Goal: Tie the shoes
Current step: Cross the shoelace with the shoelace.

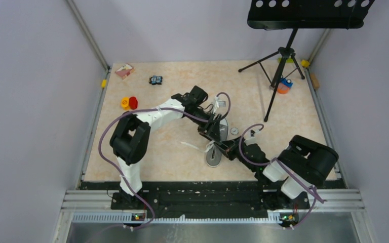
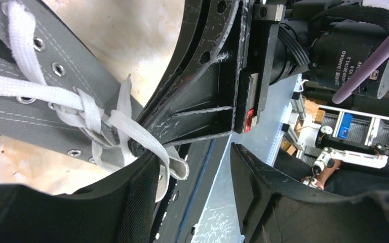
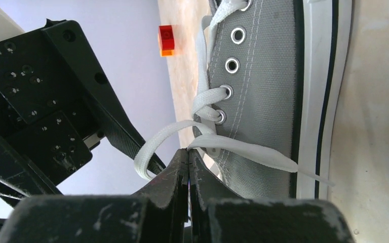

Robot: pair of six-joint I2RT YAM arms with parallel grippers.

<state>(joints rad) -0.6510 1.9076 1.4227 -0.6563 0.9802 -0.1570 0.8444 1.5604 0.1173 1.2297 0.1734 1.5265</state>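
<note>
The grey canvas shoe [image 1: 214,158] lies mid-table with both grippers meeting over its eyelets. In the right wrist view its grey side [image 3: 268,76] and white sole fill the upper right. My right gripper [image 3: 188,152] is shut, and the white lace [image 3: 243,147] is pinched at its tips beside a small loop. My left gripper [image 2: 192,177] stands open; a fold of lace [image 2: 174,164] rests against one of its fingers [image 2: 131,197], not pinched. The crossed laces [image 2: 93,119] sit just beyond it, next to the right gripper's black fingers [image 2: 197,109]. One lace end [image 1: 190,146] trails left on the table.
Red and yellow pieces [image 1: 129,103], a pink box [image 1: 124,70] and a small dark item [image 1: 155,80] lie far left. A music stand's tripod [image 1: 278,66] and an orange-blue object [image 1: 283,86] stand at the far right. A small round disc [image 1: 234,131] lies by the shoe.
</note>
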